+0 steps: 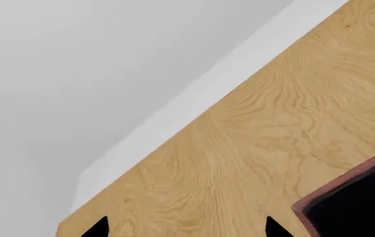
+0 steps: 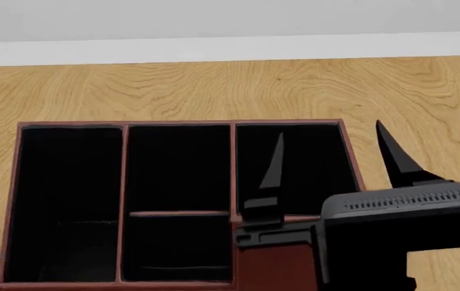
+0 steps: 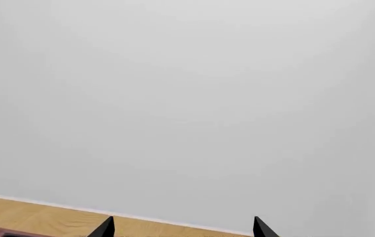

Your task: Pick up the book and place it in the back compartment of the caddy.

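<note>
The right gripper hangs over the caddy on the wooden counter, fingers spread apart with nothing between them. The left gripper is likewise open, beside the caddy's corner. The book shows only in part, at the left edge of the head view.

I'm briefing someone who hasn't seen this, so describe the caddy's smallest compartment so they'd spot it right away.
On the wooden table sits a dark red caddy with black lining. In its middle column, the smallest compartment is the nearer cell, below a thin crosswise divider. It is wide, short and roughly half its neighbours' size.
</note>
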`<state>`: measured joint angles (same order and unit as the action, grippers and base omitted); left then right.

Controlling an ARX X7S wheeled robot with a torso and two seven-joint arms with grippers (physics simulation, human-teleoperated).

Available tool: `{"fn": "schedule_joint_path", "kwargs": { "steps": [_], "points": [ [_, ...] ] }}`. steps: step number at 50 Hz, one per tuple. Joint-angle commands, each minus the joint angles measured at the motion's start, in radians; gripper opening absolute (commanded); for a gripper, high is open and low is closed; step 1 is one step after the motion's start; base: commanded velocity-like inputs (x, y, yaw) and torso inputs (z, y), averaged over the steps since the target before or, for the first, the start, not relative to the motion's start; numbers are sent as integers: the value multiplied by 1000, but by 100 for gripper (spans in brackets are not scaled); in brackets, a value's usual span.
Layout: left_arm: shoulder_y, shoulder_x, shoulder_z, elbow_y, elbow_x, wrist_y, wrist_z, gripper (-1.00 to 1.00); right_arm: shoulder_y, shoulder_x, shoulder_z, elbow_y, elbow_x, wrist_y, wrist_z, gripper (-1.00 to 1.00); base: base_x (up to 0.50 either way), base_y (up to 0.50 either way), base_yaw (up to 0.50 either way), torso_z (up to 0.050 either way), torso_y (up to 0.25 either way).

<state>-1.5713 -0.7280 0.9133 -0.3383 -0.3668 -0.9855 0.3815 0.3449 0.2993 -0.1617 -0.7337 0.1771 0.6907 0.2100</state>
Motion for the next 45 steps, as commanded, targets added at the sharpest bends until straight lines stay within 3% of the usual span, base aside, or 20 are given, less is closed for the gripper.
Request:
{"fn": "schedule_joint_path", "kwargs": {
  "steps": [1,11,16,30,45],
  "points": [
    [10,44,37,-113,12,71,48,100,15,-1,1,40,4,-19,-1,100,0,0,0,0,0],
    [42,87,49,-225,46,173,25,100,24,2,0,64,9,-30,-4,100,0,0,0,0,0],
    [36,108,94,-301,80,248,75,100,30,3,0,77,10,-35,-4,100,0,0,0,0,0],
    [101,60,142,-228,76,271,147,100,39,10,2,79,16,-26,0,100,0,0,0,0,0],
    [144,21,140,-201,69,265,132,100,45,11,-8,91,17,-23,6,100,0,0,0,0,0]
  ]
}}
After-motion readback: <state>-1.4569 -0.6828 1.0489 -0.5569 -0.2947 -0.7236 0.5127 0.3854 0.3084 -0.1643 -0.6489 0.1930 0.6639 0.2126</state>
